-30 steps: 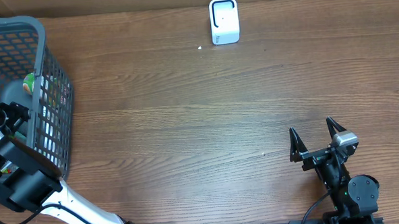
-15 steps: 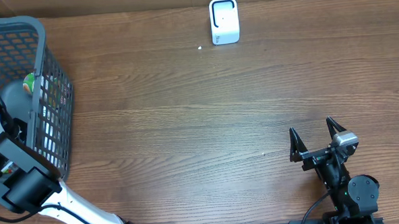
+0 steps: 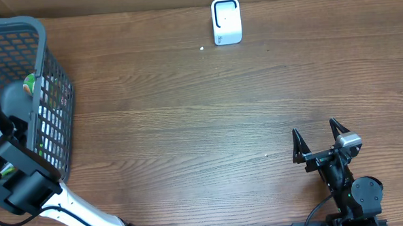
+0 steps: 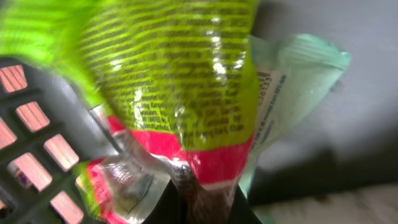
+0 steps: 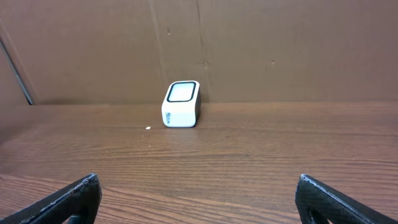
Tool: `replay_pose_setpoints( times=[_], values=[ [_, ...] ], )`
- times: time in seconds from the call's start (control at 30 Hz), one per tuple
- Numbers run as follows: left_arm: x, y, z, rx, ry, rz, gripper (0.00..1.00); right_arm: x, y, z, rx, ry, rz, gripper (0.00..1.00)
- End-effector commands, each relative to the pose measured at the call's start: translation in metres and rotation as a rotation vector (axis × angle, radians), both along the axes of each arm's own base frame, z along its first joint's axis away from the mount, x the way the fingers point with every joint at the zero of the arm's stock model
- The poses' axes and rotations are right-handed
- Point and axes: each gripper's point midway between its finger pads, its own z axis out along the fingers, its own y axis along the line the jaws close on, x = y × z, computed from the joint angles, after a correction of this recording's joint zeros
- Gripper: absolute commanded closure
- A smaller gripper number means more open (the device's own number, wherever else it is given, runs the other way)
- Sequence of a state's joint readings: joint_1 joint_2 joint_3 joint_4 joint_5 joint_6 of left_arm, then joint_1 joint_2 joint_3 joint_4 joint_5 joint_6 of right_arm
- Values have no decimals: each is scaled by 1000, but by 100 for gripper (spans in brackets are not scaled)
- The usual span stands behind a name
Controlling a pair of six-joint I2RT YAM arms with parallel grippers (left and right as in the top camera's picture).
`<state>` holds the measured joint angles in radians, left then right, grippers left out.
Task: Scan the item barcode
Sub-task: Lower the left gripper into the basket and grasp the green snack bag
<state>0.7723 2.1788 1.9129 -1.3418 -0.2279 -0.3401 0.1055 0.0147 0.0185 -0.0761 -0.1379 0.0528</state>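
Left wrist: pinching packet (image 4: 177, 81) shut in left gripper (image 4: 202, 202), inside basket (image 3: 54, 99) at 9 o'clock.
Holding right gripper (image 3: 316, 141) spread apart at 5 o'clock, facing scanner (image 3: 226, 20) at 12.

The basket (image 3: 49, 99) walls fence the left gripper (image 4: 204, 200) in at the left edge of the table (image 3: 188, 127); only the open top gives passage. A green packet (image 4: 174, 68) and a pale packet (image 4: 298, 81) crowd it. Between basket, scanner (image 3: 226, 20) and right gripper (image 3: 314, 127), the table lies bare.

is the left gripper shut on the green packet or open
Shut on it: the left gripper pinches the crumpled red-banded end of the green packet, beside the mesh wall of the basket.
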Motion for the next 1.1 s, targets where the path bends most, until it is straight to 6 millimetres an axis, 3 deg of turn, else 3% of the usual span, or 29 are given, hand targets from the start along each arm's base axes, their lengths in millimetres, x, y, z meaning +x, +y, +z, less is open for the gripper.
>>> replay_pose_setpoints(
  times=[0.0,0.07,0.1,0.17,0.33,0.53,0.67,0.73,1.07],
  values=[
    [35,8,60,43,-168,-9,96,0,0,-2,7,-3,-1,0],
    [40,9,87,67,-212,-14,96,0,0,-2,7,-3,0,0],
    [43,10,111,99,-245,-20,96,0,0,-2,7,-3,-1,0],
    [44,10,132,128,-276,-22,96,0,0,-2,7,-3,-1,0],
    [42,8,151,151,-300,-24,96,0,0,-2,7,-3,-1,0],
    [37,3,139,111,-259,-21,95,0,0,-2,7,-3,-1,0],
    [35,1,123,81,-227,-18,89,0,0,-2,7,-3,-1,0],
    [34,0,114,66,-211,-18,96,0,0,-2,7,-3,-1,0],
    [28,-3,60,0,-136,-11,96,0,0,-2,7,-3,-1,0]
  ],
)
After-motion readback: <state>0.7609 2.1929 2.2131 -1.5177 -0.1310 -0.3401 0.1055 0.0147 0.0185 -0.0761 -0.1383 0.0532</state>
